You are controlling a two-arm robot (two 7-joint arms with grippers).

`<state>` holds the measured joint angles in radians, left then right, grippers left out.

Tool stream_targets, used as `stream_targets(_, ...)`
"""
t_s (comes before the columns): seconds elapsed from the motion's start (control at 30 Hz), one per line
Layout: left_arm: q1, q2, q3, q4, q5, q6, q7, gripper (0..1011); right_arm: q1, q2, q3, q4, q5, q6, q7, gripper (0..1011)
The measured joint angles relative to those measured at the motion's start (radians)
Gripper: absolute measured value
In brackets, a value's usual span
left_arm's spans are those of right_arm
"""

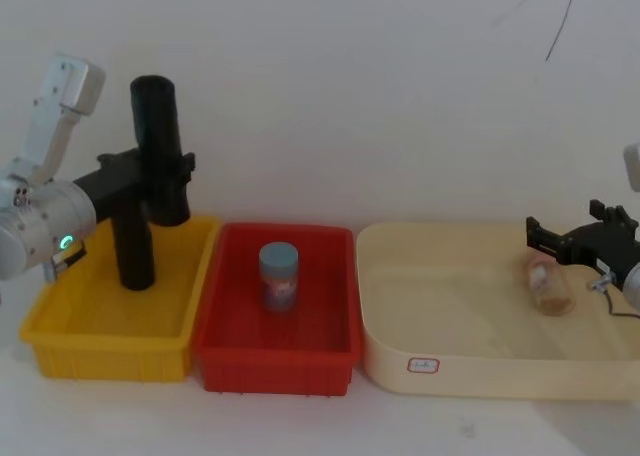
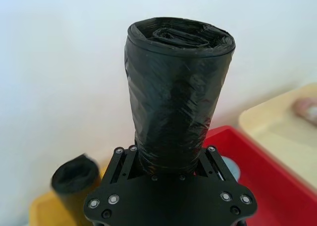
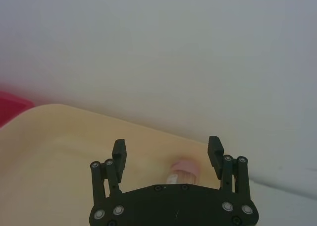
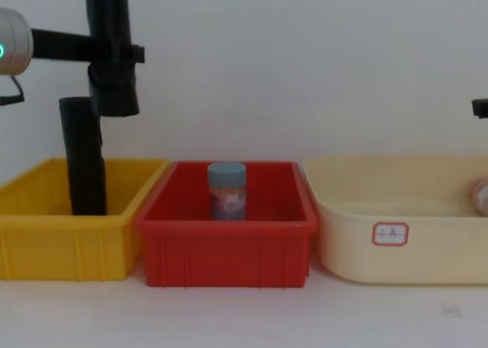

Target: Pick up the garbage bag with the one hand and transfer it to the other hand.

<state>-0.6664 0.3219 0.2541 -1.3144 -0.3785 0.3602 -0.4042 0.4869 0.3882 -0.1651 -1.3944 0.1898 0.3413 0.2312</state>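
Note:
The garbage bag [image 1: 160,141], a matte black rolled cylinder, is held upright in the air above the yellow bin [image 1: 110,351]. My left gripper [image 1: 172,166], on the arm with the green ring light, is shut on its lower half. In the left wrist view the garbage bag [image 2: 178,97] rises from between the fingers, and the chest view shows it [image 4: 110,27] high at the left. My right gripper [image 1: 540,238] hovers open over the right end of the cream tray [image 1: 480,371], nothing between its fingers [image 3: 119,154].
A second black roll [image 1: 132,246] stands upright in the yellow bin. A blue-lidded jar [image 1: 279,276] stands in the red bin [image 1: 275,361] in the middle. A pink-capped jar [image 1: 550,286] lies in the cream tray just beyond the right gripper.

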Motion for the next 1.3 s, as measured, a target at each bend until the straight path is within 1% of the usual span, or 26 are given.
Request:
stream_targets(0.03, -0.003, 0.002, 0.002, 0.001, -0.004, -0.003, -0.013, 421, 0.000, 0.000, 0.000, 0.000, 0.000, 0.000, 0.000, 1001)
stream_targets(0.2, -0.023, 0.012, 0.015, 0.008, -0.028, -0.015, -0.084, 421, -0.008, 0.017, -0.007, -0.021, 0.010, -0.022, 0.050, 1001)
stream_targets(0.23, -0.023, 0.012, 0.015, 0.008, -0.028, -0.015, -0.084, 421, -0.009, 0.019, -0.008, -0.025, 0.012, -0.025, 0.058, 1001)
stream_targets(0.33, -0.033, 0.018, 0.025, 0.008, -0.047, -0.022, -0.134, 421, -0.015, 0.030, -0.012, -0.042, 0.022, -0.036, 0.086, 1001)
stream_targets(0.4, -0.037, 0.019, 0.029, 0.008, -0.054, -0.024, -0.152, 421, -0.019, 0.038, -0.015, -0.054, 0.031, -0.045, 0.111, 1001)
stream_targets(0.43, -0.040, 0.021, 0.032, 0.007, -0.063, -0.027, -0.173, 421, -0.021, 0.041, -0.016, -0.058, 0.035, -0.048, 0.119, 1001)
stream_targets(0.53, -0.046, 0.021, 0.039, 0.002, -0.081, -0.031, -0.209, 421, -0.027, 0.054, -0.020, -0.078, 0.052, -0.064, 0.160, 1001)
stream_targets(0.73, -0.058, 0.015, 0.053, -0.009, -0.108, -0.042, -0.265, 421, -0.039, 0.072, -0.027, -0.114, 0.079, -0.083, 0.216, 1001)
stream_targets(1.0, -0.068, 0.010, 0.060, -0.014, -0.128, -0.059, -0.295, 421, -0.046, 0.086, -0.033, -0.137, 0.099, -0.099, 0.255, 1001)
stream_targets(1.3, -0.075, 0.014, 0.060, 0.003, -0.146, -0.079, -0.319, 421, -0.045, 0.083, -0.045, -0.142, 0.098, -0.099, 0.242, 1001)
